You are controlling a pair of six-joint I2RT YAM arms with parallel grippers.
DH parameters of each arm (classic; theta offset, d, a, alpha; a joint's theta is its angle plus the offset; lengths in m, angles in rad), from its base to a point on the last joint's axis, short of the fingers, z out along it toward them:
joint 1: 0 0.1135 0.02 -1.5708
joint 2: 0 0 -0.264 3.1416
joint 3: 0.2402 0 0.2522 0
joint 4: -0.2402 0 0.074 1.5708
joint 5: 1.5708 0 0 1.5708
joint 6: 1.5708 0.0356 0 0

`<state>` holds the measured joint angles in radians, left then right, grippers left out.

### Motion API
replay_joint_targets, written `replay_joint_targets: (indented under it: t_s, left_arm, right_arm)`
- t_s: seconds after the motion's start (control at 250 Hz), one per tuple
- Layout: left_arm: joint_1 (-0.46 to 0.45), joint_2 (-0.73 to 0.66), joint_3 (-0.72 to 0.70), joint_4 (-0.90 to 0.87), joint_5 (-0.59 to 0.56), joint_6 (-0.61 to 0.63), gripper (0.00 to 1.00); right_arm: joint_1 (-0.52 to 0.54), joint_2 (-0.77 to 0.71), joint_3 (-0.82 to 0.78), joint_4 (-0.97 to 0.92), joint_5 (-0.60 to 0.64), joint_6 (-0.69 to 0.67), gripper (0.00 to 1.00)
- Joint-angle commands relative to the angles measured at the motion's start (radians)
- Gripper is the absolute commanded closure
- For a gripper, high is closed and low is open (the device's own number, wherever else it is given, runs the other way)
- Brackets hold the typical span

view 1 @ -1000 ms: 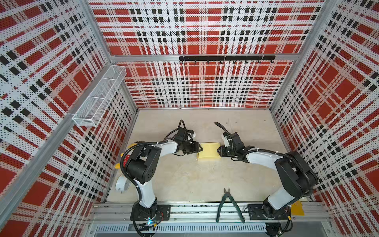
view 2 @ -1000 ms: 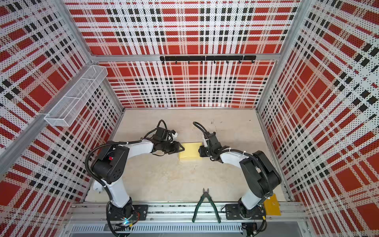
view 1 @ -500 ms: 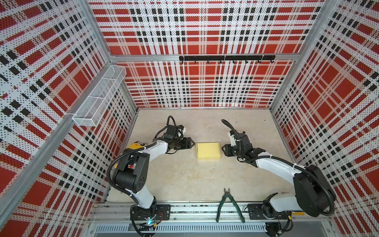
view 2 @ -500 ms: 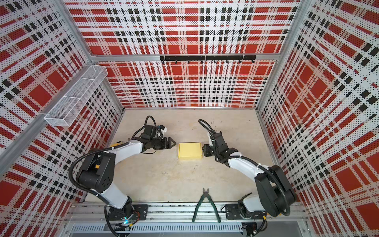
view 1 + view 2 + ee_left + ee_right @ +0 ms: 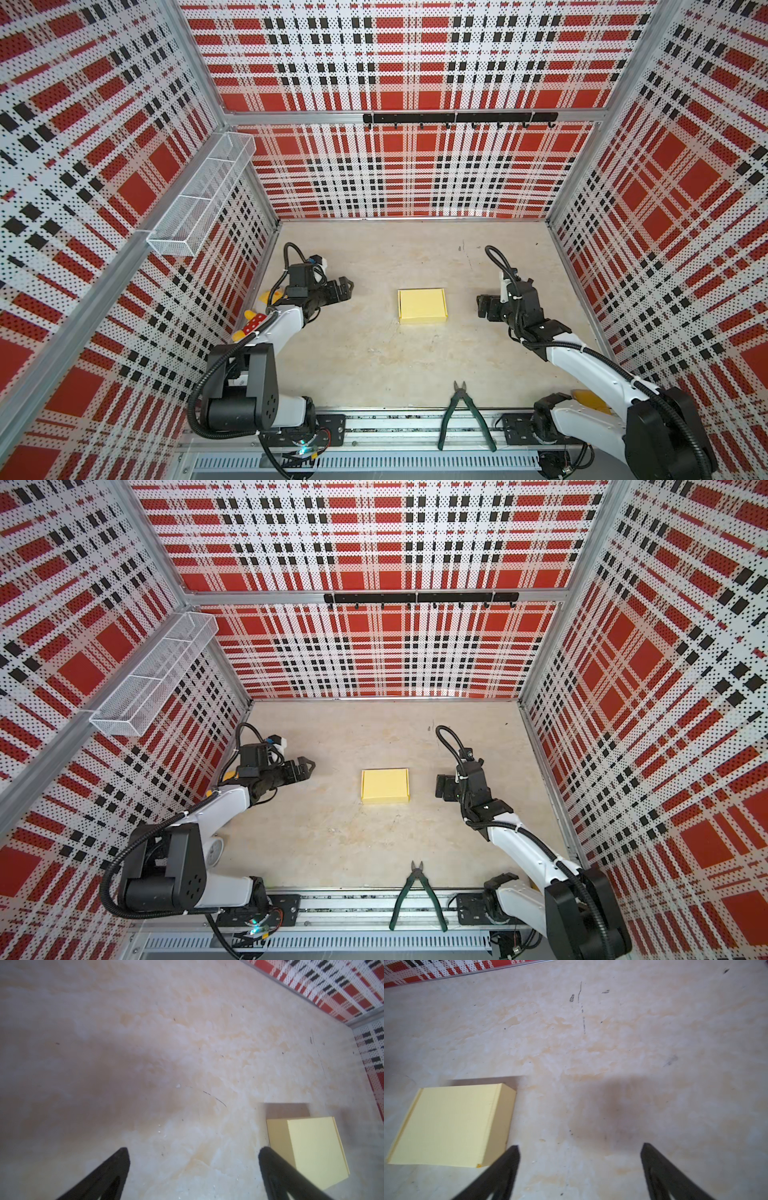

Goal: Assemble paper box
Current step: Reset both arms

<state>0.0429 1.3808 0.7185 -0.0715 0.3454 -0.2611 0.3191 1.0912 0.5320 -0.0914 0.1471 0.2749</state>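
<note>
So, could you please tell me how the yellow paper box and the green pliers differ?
The paper box is pale yellow card, folded into a closed shallow rectangle; the pliers are green-handled with handles spread. The paper box lies centrally on the table; the pliers lie at its near edge, handles over the rail. Neither touches the left gripper or right gripper.

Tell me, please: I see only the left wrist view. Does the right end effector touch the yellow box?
Observer: No. In both top views the right end effector is open and apart from the paper box, with bare table between them.
Operator: Is there any tool on the table?
Observer: Yes, green pliers lie at the table's front edge, far from the box and untouched.
</note>
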Motion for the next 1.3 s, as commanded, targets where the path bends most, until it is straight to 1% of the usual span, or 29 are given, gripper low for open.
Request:
replay_joint_targets:
  t_s: [0.0,0.068,0.088,0.2,0.276,0.352,0.408,0.464,0.596,0.652,0.72,0.808,0.872,0.956,1.012,1.028,1.088,1.152,1.244,1.296]
  left_arm:
    - [0.055,-0.056,-0.002,0.038,-0.011,0.028,0.0]
    - [0.082,-0.076,-0.004,0.038,-0.014,0.06,0.0]
    - [0.089,-0.08,-0.004,0.038,-0.014,0.072,0.01]
    - [0.117,-0.102,-0.002,0.039,0.001,0.172,0.0]
    - [0.118,-0.101,0.002,0.047,-0.001,0.245,0.0]
    - [0.12,-0.089,-0.005,0.085,0.017,0.294,0.0]
    - [0.12,-0.089,-0.031,0.147,0.039,0.326,0.0]
    - [0.121,-0.091,-0.082,0.252,0.051,0.335,0.0]
    - [0.141,-0.074,-0.195,0.51,0.103,0.29,0.0]
    - [0.15,-0.058,-0.235,0.615,0.135,0.288,0.0]
    - [0.155,-0.037,-0.271,0.727,0.137,0.271,0.0]
    - [0.163,-0.007,-0.291,0.782,0.134,0.241,0.0]
    - [0.161,0.014,-0.312,0.839,0.134,0.229,0.0]
    - [0.162,0.046,-0.334,0.911,0.15,0.217,0.0]
    - [0.162,0.068,-0.332,0.952,0.16,0.195,0.0]
    - [0.162,0.072,-0.329,0.952,0.158,0.192,0.0]
    - [0.16,0.09,-0.327,0.966,0.152,0.177,0.0]
    - [0.143,0.125,-0.34,1.031,0.15,0.179,0.0]
    - [0.112,0.165,-0.33,1.073,0.141,0.194,0.0]
    - [0.102,0.162,-0.318,1.045,0.125,0.205,0.01]
  right_arm:
    - [-0.043,-0.051,-0.024,0.08,0.032,-0.056,0.0]
    - [-0.069,-0.072,-0.037,0.1,0.032,-0.082,0.0]
    - [-0.078,-0.078,-0.038,0.102,0.051,-0.09,0.0]
    - [-0.125,-0.091,-0.055,0.146,0.068,-0.149,0.0]
    - [-0.137,-0.09,-0.076,0.213,0.085,-0.232,0.0]
    - [-0.137,-0.085,-0.103,0.302,0.069,-0.333,0.0]
    - [-0.137,-0.077,-0.13,0.374,0.063,-0.404,0.0]
    - [-0.137,-0.062,-0.161,0.457,0.073,-0.468,0.0]
    - [-0.145,0.015,-0.222,0.661,0.093,-0.557,0.0]
    - [-0.161,0.062,-0.222,0.721,0.086,-0.539,0.0]
    - [-0.189,0.129,-0.238,0.828,0.042,-0.521,0.0]
    - [-0.211,0.21,-0.248,0.945,0.042,-0.506,0.0]
    - [-0.229,0.236,-0.23,0.914,0.042,-0.483,0.0]
    - [-0.242,0.27,-0.219,0.929,0.042,-0.474,0.0]
    - [-0.243,0.264,-0.208,0.895,0.042,-0.47,0.0]
    - [-0.244,0.263,-0.207,0.889,0.015,-0.47,0.0]
    - [-0.245,0.265,-0.209,0.895,-0.001,-0.469,0.0]
    - [-0.249,0.255,-0.212,0.895,-0.008,-0.429,0.0]
    - [-0.284,0.276,-0.244,1.002,-0.083,-0.316,0.0]
    - [-0.287,0.312,-0.248,1.059,-0.092,-0.324,0.0]
